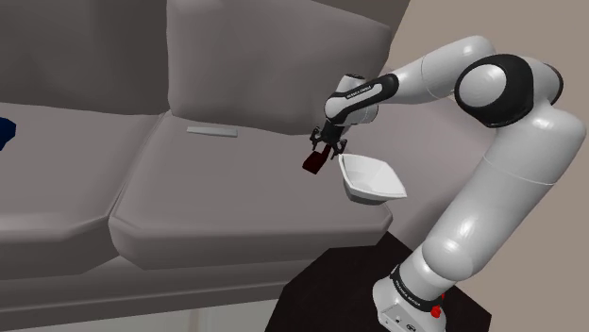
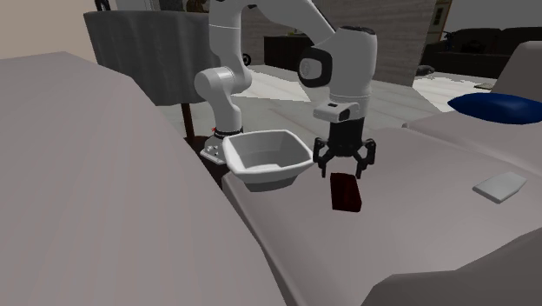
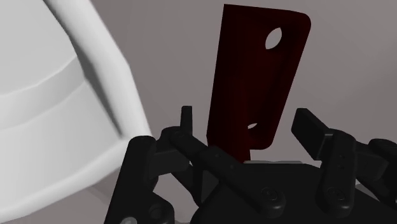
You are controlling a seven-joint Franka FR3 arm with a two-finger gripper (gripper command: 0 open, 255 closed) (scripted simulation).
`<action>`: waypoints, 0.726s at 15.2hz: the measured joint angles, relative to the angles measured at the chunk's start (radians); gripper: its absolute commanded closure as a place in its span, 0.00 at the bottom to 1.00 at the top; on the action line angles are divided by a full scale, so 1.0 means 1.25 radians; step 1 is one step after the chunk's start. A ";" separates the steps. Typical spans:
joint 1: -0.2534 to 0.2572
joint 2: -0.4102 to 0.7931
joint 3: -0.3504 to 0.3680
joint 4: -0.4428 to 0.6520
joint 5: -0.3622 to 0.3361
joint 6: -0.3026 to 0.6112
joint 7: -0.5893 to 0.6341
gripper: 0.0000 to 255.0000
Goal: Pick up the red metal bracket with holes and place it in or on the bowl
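A: Where's the dark red metal bracket with holes (image 3: pixel 254 83)?

B: Upright on the grey sofa cushion (image 2: pixel 417 235), just beside the white square bowl (image 2: pixel 261 178). The black gripper's (image 2: pixel 346 165) fingers straddle it, apart, not touching.

A: Next?

B: I'd close squarely on its flat faces, then lift above the bowl's rim.

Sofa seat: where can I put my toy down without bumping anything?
Lots of bare room on the seat cushion, from the flat grey strip forward to its front edge. The next cushion, between the seam and the blue thing, is bare too. Crowded: the bowl, dark red bracket and gripper bunch together at the cushion's end near the stand.
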 measured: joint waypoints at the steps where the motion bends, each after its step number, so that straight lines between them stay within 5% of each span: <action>1: -0.001 -0.002 0.000 0.000 0.000 -0.002 -0.001 1.00; 11: 0.003 -0.008 0.001 0.014 -0.006 -0.051 0.012 1.00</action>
